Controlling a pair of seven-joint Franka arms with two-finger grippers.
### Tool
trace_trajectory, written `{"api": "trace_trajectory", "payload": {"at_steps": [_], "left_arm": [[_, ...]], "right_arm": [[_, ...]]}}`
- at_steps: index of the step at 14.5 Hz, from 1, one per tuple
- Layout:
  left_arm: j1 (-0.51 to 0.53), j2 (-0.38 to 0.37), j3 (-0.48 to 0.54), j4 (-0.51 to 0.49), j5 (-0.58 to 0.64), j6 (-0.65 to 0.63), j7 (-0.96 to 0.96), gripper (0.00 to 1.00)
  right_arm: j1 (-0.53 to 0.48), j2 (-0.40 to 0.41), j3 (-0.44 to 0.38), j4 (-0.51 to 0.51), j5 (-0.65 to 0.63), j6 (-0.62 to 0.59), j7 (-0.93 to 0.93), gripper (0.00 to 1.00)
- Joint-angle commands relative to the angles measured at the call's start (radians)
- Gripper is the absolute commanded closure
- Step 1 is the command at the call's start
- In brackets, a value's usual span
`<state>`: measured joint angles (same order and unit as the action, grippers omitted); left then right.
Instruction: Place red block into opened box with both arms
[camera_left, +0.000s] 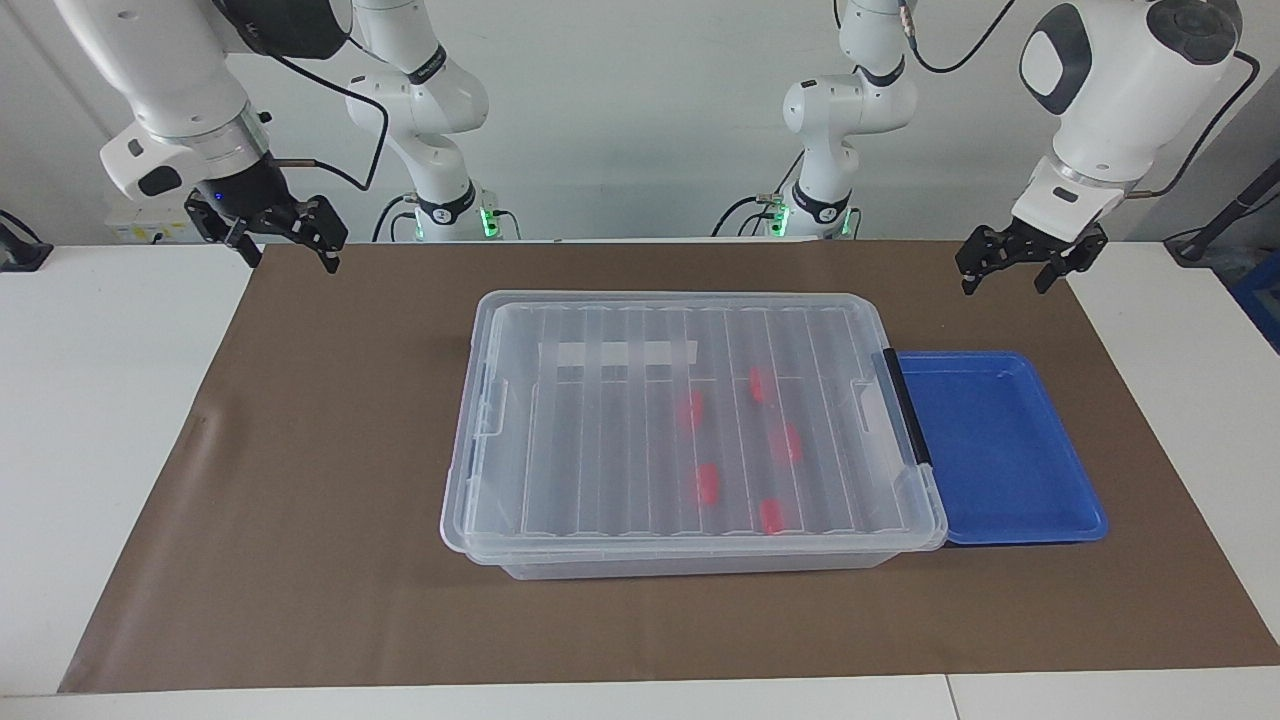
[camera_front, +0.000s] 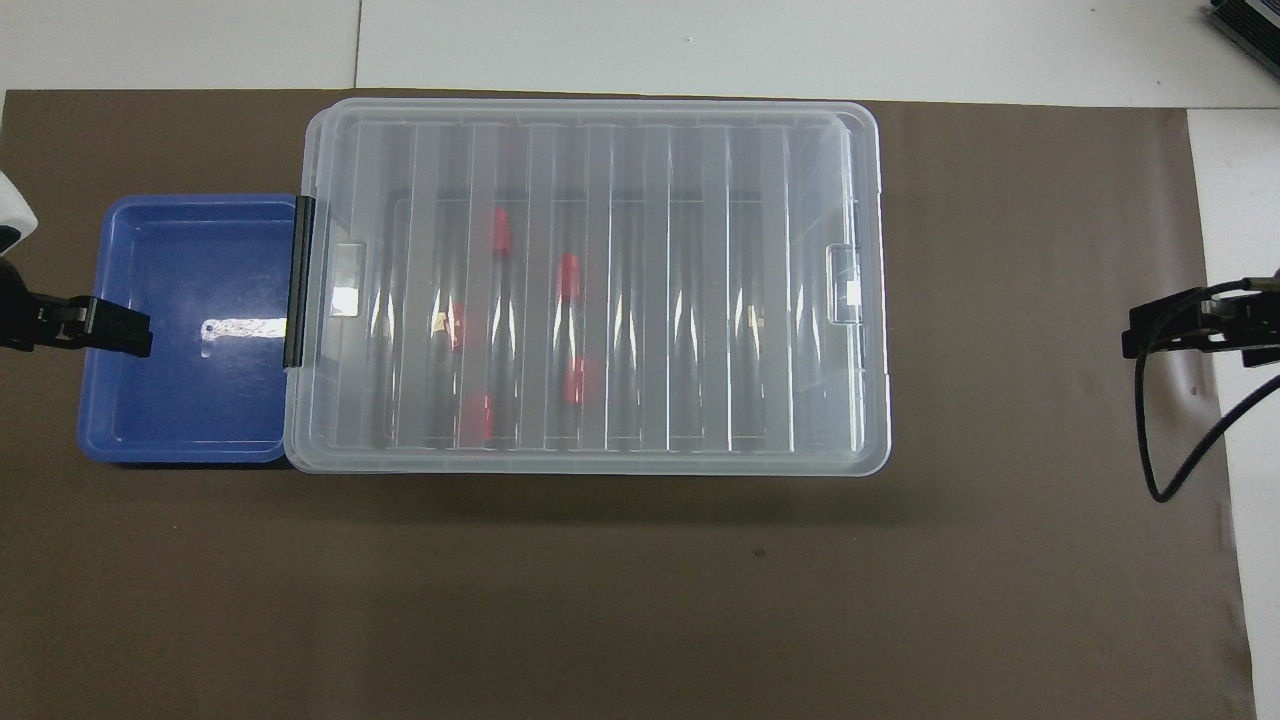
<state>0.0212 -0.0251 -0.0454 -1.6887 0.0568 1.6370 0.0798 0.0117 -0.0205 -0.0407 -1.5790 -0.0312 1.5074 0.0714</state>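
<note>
The task looks finished: five red blocks (camera_left: 708, 484) lie inside the clear ribbed box (camera_left: 500, 560), under its closed lid (camera_left: 600, 420), mid-desk. Beside it sits an empty glossy blue tray (camera_left: 1000, 450). Both arms wait: left jaws (camera_left: 1016, 267) and right jaws (camera_left: 283, 240) spread empty over the brown mat's (camera_left: 300, 500) robot-side corners. Nothing further seems needed.

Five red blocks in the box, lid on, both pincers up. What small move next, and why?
Probably none, or just parking the arms: the five red blocks already lie inside the box under its shut lid, the blue tray is bare, and the left pincer and right pincer hang open, holding nothing.
</note>
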Motion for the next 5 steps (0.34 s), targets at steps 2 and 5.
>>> {"api": "trace_trajectory", "payload": {"at_steps": [2, 5], "left_arm": [[0.016, -0.033, -0.008, -0.035, -0.017, 0.009, 0.009, 0.0], [0.017, -0.039, -0.008, -0.048, -0.017, 0.021, 0.009, 0.0]], "right_arm": [[-0.006, -0.015, 0.004, -0.004, 0.001, -0.009, -0.012, 0.0], [-0.006, -0.015, 0.004, -0.004, 0.001, -0.009, -0.013, 0.0]]}}
